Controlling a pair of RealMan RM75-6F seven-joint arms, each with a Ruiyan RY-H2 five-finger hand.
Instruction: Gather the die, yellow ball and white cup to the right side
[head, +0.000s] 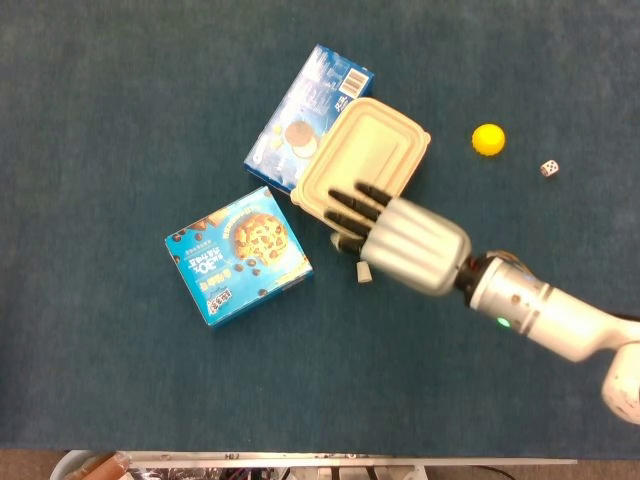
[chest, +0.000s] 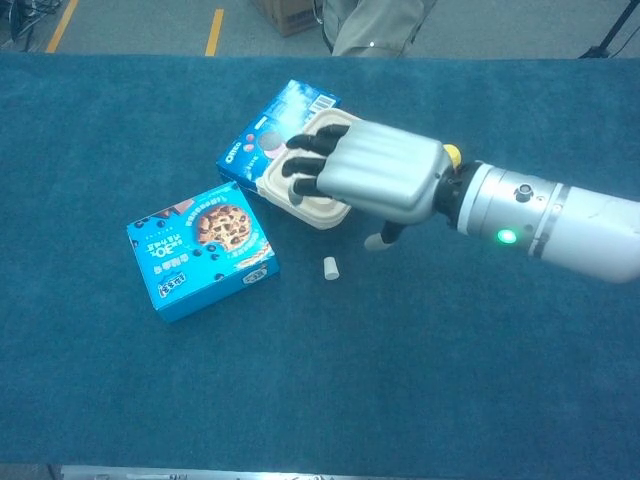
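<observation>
The white cup (head: 364, 272), a tiny pale cylinder lying on its side, sits near the middle of the head view, just under the fingertips of the right hand (head: 400, 237); in the chest view it shows a little below and left of that hand (chest: 371, 182), apart from it. The yellow ball (head: 488, 139) rests in the upper right of the head view, with the die (head: 548, 168) close beside it, lower and further right; both already lie on the right side, so by the look of things that part of the gathering is done or nearly so. What is left, as I judge it, is the cup, which lies well left of the other two and is not yet grasped. The right hand hovers with its fingers spread and holding nothing, its dark fingertips over the near edge of a beige lidded container (head: 362, 165). That container overlaps a blue cookie box (head: 308, 108) at upper centre, and a second blue cookie box (head: 238, 255) lies at centre left on the teal tablecloth (head: 120, 100). The left hand is not visible in either view.
</observation>
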